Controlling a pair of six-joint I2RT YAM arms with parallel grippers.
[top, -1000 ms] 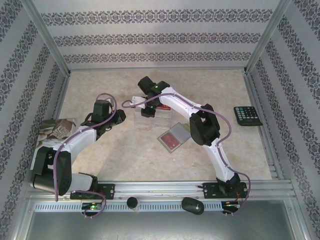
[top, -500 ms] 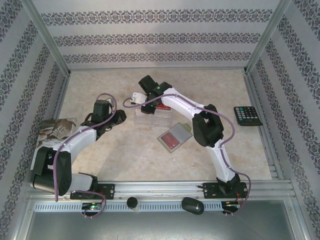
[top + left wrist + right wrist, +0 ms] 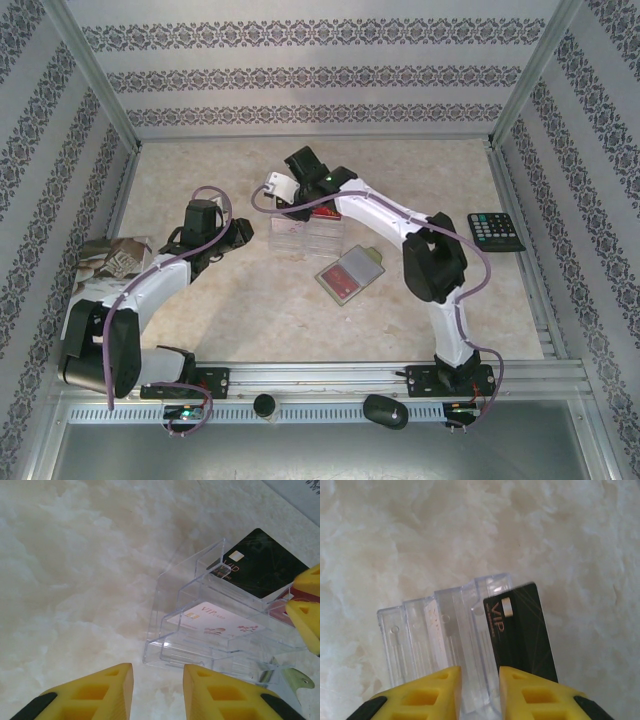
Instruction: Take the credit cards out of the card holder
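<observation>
The left claw (image 3: pixel 157 692) was spread and empty, the clear card holder (image 3: pixel 172 592) on the desk (image 3: pixel 75 555) just ahead of it. The right claw (image 3: pixel 480 692) stood narrowly spread above the holder's edge, a black card (image 3: pixel 520 630) just ahead on its right.

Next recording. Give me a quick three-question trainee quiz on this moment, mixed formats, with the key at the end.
1. True or false: the black card sits in a slot of the clear card holder.
2. Which object lies near the table's right edge? A) calculator B) mug C) scissors
3. Fill in: the left gripper faces the holder with its jaws ____, nothing between them.
Key: 1 true; 2 A; 3 open.
</observation>
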